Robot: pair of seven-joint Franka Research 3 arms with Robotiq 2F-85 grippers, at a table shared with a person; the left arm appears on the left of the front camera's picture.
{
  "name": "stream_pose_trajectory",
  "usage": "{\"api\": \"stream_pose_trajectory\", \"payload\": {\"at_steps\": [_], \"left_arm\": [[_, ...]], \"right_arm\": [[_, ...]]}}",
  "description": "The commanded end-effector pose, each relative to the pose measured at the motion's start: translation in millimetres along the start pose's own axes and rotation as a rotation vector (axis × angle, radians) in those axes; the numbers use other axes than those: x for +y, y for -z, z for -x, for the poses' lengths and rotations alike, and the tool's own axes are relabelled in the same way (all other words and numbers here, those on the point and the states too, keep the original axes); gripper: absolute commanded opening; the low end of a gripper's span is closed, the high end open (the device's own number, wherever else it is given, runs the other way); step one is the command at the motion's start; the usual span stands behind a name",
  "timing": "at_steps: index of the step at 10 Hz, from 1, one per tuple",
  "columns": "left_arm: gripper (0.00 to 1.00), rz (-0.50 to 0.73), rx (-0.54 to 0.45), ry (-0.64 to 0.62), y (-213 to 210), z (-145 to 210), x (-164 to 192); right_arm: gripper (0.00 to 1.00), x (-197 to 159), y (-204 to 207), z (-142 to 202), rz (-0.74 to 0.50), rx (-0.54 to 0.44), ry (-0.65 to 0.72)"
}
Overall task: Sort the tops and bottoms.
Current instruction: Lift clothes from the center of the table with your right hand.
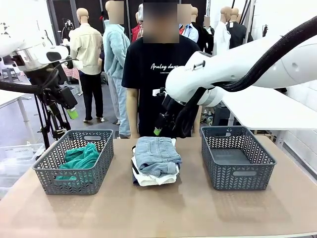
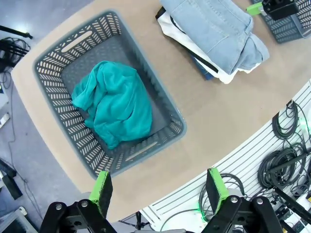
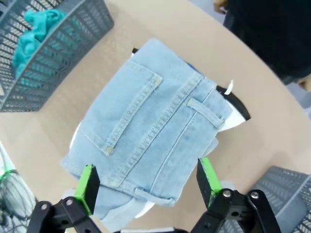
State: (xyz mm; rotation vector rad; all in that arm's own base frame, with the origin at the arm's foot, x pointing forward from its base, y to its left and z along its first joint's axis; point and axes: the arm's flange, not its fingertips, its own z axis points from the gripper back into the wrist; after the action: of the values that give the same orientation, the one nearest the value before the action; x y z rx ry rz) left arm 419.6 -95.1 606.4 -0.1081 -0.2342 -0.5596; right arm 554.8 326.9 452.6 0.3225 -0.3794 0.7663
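**Both claws apart and high; top in left basket, bottoms stacked mid-surface**

Left claw [image 2: 158, 187]: fingers spread wide, nothing between them. In the front view it hangs well above the surface [image 1: 163, 213], up and behind the left basket [image 1: 72, 184]. Its wrist camera looks down on that basket from a height.

Right claw [image 3: 148, 178]: fingers also spread wide, nothing gripped. It hovers over the stack of bottoms. Its wrist view shows the pale denim [image 3: 155, 126] lying below, framed between the two green pads. In the front view there is a clear gap between claw and stack, so no contact.

Top [image 2: 116, 104]: teal, crumpled in a heap inside the left basket, toward its middle. It is the sole item in there.

Bottoms: one folded pile in the middle of the surface, between the two baskets and apart from both.
- Pale denim on top, back pocket and belt loops facing up.
- White one [image 1: 156, 179] with black edging beneath it, sticking out at the near edge.
- Dark denim [image 2: 206, 73] showing as a narrow strip under the white one.

Right basket [image 1: 242, 181]: grey, same pattern as the left, sits on the right side of the surface with its floor bare.

Person [image 1: 153, 74]: black T-shirt, stands at the far side just behind the stack. Arms down; hands are hidden below the surface's far edge in the front view, cannot tell their pose.
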Motion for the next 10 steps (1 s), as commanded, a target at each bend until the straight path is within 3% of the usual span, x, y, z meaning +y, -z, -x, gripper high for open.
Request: {"api": "stream_pose_trajectory", "payload": {"at_steps": [1,3,5,10], "left_arm": [[1.0,0.025,-0.004,0.015,-1,2,2],[1.0,0.025,-0.004,0.015,-1,2,2],[1.0,0.025,-0.004,0.015,-1,2,2],[1.0,0.025,-0.004,0.015,-1,2,2]], "right_arm": [[1.0,3,-4,1,-0.002,0.008,-0.007],[1.0,20,-4,19,0.025,-0.015,0.13],[1.0,33,8,2,0.064,0.064,0.223],[1.0,14,56,-32,0.122,0.227,0.418]]}}
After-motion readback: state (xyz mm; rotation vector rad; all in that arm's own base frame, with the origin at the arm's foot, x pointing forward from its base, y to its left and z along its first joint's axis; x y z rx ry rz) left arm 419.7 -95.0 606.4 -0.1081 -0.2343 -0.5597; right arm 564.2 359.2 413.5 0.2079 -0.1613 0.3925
